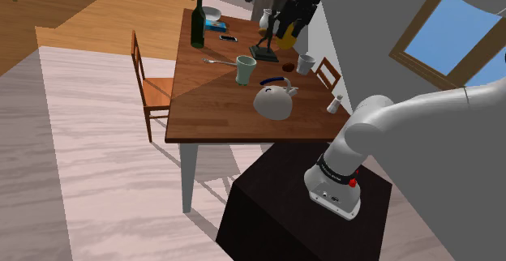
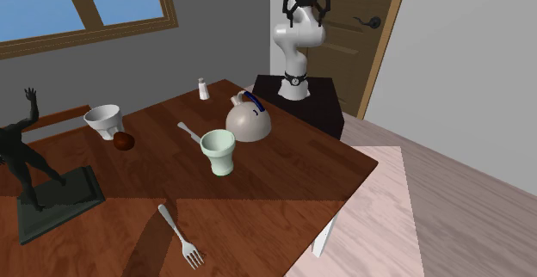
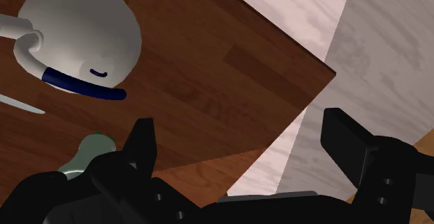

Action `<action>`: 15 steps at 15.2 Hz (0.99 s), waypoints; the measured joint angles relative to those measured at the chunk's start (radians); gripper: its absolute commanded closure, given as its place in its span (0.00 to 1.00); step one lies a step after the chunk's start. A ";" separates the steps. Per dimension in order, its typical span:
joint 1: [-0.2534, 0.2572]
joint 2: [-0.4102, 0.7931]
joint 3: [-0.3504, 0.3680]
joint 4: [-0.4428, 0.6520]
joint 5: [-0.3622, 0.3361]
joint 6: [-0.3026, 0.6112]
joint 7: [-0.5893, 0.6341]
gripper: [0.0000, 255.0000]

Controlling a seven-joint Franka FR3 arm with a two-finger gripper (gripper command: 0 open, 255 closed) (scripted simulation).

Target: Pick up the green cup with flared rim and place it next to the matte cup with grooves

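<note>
Tool (image 3: 243, 136) is wide open, both black fingers (image 3: 142, 146) well apart with nothing between them. It hangs high up on the stand (image 1: 300, 211) side of the table (image 3: 229, 62). The wrist view looks down past a table corner to the pale floor (image 3: 375, 42), so there's loads of free air around it.

Closest thing below is the white teapot (image 3: 80, 38) with the blue handle, on the part of the table nearest the stand. The green cup (image 2: 219, 152) is just past the teapot, upright, roughly mid-table and well clear of every edge. In the wrist view a bit of it pokes out from behind one finger. A knife (image 2: 189, 132) lies just beside it, can't tell if they touch.

The white grooved cup (image 2: 104, 120) stands near the edge under the window, with a small dark round thing (image 2: 125, 140) just beside it. Along that same edge, closer to the stand, is a salt shaker (image 2: 204, 89), and there's bare wood between it and the grooved cup. A dark statue (image 2: 34, 172) on its base stands further from the stand. A fork (image 2: 179, 235) lies on open wood there too.
</note>
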 measured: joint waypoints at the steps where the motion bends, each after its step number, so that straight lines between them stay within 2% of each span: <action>1: 0.000 0.000 0.000 0.000 0.000 0.000 0.000 0.00; 8: -0.028 0.174 -0.021 -0.004 -0.039 0.157 -0.018 0.00; 15: -0.058 0.430 -0.044 0.075 -0.078 0.313 -0.026 0.00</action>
